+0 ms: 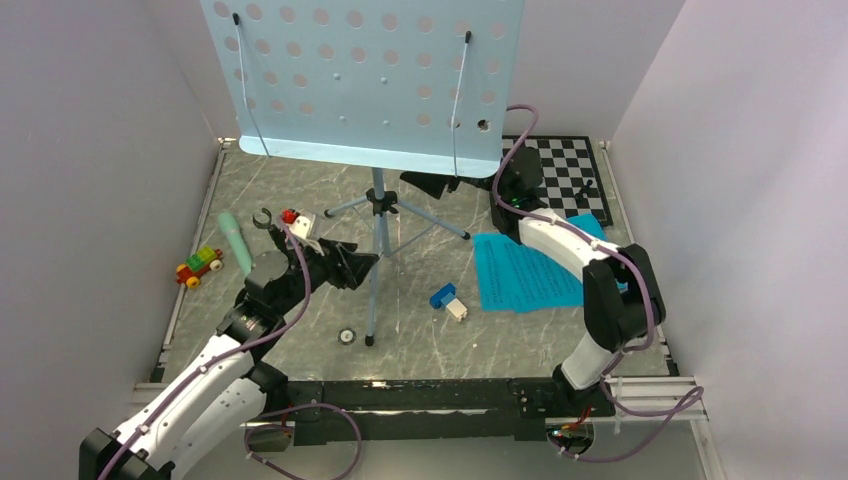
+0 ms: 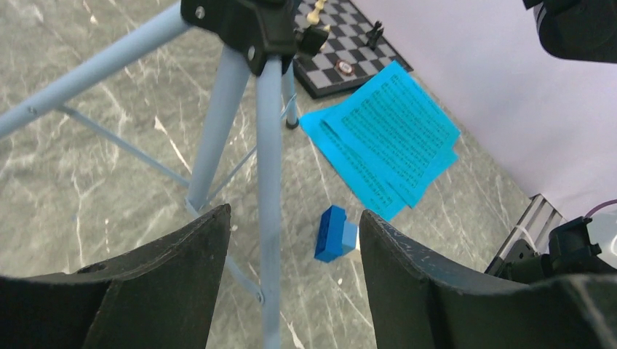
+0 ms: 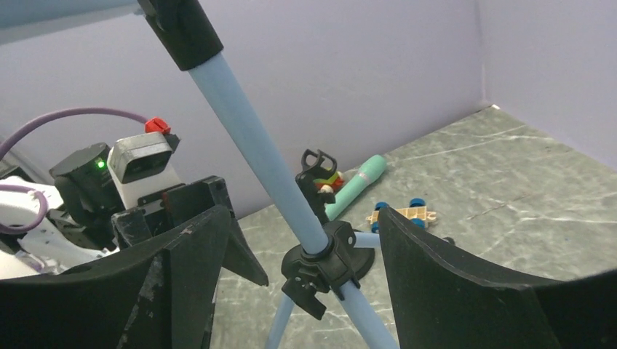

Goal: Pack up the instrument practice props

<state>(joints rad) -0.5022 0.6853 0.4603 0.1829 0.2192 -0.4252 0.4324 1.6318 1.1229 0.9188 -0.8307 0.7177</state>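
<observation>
The pale-blue music stand stands mid-table, its perforated desk (image 1: 365,80) high and its tripod pole (image 1: 378,235) below. My left gripper (image 1: 362,266) is open beside the pole; in the left wrist view (image 2: 295,247) a tripod leg (image 2: 269,218) runs between its fingers without touching them. My right gripper (image 1: 425,183) is open behind the stand; in the right wrist view (image 3: 305,240) the pole's black hub (image 3: 324,265) sits between its fingers. Two cyan sheet-music pages (image 1: 525,275) lie at the right. The mint microphone (image 1: 236,243) lies at the left, next to the black mic stand (image 3: 318,163).
A chessboard (image 1: 570,170) with pieces lies at the back right. A blue-white block (image 1: 449,300) lies between the tripod and the pages. A colourful toy car (image 1: 198,266) sits at the left edge and a wooden car (image 3: 404,213) near the microphone. Pale lavender walls enclose the table.
</observation>
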